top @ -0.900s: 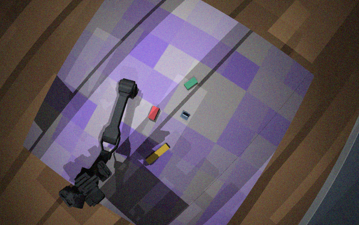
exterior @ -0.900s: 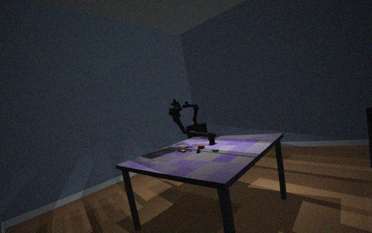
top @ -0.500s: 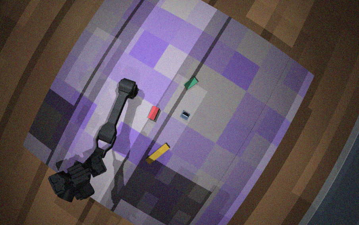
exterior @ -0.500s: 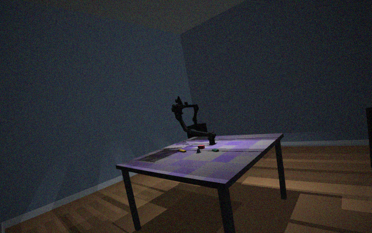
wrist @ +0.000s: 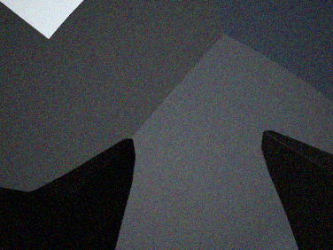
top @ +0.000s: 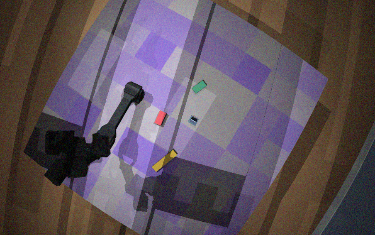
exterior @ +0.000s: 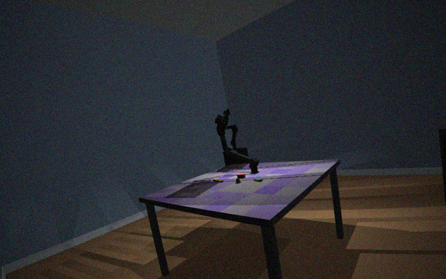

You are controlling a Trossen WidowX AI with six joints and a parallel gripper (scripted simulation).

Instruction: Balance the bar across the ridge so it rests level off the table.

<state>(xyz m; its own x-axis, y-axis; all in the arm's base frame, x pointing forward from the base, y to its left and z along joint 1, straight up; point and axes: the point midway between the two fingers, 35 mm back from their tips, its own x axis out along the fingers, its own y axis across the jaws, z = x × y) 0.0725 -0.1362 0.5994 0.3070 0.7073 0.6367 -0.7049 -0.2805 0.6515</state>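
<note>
The yellow bar point(top: 164, 160) point(exterior: 217, 180) lies flat on the table point(top: 235, 124) point(exterior: 246, 203), partly in shadow. The ridge point(top: 193, 120) point(exterior: 237, 180) is a small blue-grey block a little beyond the bar, apart from it. My gripper point(exterior: 226, 112) point(wrist: 200, 144) is open and empty, raised high above the arm's base and pointing up and away from the table. In the wrist view only walls and ceiling show between the two dark fingers. The arm point(top: 118, 113) folds back toward the table's edge, far from the bar.
A red block point(top: 160, 118) point(exterior: 241, 175) lies between the arm's base and the ridge. A green block point(top: 199, 86) point(exterior: 258, 179) lies farther along. Dark shadow lines run across the table top. Wooden floor surrounds the table.
</note>
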